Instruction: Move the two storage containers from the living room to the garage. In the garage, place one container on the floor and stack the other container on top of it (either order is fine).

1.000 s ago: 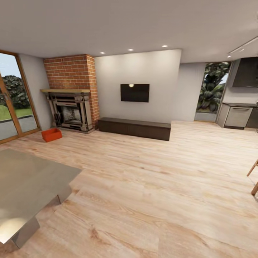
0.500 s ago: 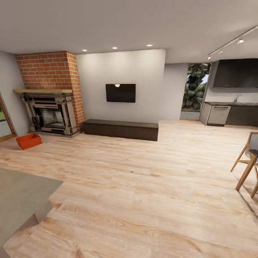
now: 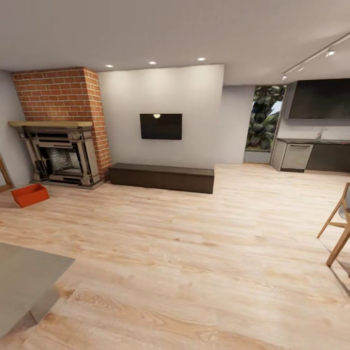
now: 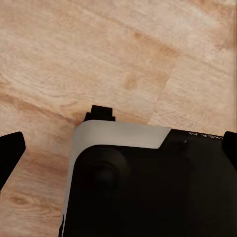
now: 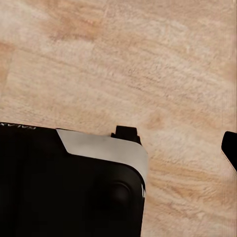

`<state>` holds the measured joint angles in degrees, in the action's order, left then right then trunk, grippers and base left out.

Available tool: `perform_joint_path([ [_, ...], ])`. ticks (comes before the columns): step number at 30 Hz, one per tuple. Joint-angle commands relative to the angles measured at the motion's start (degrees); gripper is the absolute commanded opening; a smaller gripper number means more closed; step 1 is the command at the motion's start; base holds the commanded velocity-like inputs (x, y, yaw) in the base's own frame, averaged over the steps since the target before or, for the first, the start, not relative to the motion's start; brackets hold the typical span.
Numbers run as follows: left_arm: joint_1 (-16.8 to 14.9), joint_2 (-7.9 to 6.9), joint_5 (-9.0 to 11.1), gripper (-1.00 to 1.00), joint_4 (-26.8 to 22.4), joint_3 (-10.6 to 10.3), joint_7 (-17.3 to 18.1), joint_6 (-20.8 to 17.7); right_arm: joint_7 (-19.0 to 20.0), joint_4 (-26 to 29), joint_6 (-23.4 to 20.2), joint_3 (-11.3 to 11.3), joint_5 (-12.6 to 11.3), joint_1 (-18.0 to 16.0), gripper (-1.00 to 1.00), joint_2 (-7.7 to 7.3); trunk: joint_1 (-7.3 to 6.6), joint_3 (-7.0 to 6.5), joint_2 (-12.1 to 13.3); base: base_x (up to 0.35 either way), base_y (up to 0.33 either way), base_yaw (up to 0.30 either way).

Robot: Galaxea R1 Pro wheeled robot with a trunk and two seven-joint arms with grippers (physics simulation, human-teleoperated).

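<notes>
My left gripper (image 4: 118,143) hangs over bare wood-plank floor (image 4: 98,54), its two dark fingertips standing wide apart at the edges of the left wrist view with nothing between them: released, empty. My right gripper (image 5: 177,138) shows the same over the same planking, fingertips spread, holding nothing. Below each wrist sits my own dark base housing.

Outward, in the head view, one orange-red storage container (image 3: 30,195) rests on the floor just in front of the brick fireplace (image 3: 58,126), off its left corner. It lies far ahead and well to my left, so the left arm is the nearer one. Its long axis runs slantwise to the hearth. A dark low bench (image 3: 160,177) stands to the right of the fireplace, well apart from the container. I judge a leftward turn and an approach come first.
</notes>
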<state>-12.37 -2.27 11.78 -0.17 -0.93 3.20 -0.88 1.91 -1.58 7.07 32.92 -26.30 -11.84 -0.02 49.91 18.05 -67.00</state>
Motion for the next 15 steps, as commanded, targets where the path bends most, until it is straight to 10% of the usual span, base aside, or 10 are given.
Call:
perform_joint_path([
  [1,0.0,-0.02,0.5,1.00,0.0,-0.1,0.2,-0.1,0.2,-0.2,0.3,0.5,-0.6,-0.1,1.00,0.02,0.03,0.07,0.0,0.321,0.000,0.000],
  [15,0.0,-0.02,0.5,1.00,0.0,-0.1,0.2,-0.1,0.2,-0.2,0.3,0.5,-0.6,-0.1,1.00,0.04,0.03,-0.19,0.0,0.321,0.000,0.000],
])
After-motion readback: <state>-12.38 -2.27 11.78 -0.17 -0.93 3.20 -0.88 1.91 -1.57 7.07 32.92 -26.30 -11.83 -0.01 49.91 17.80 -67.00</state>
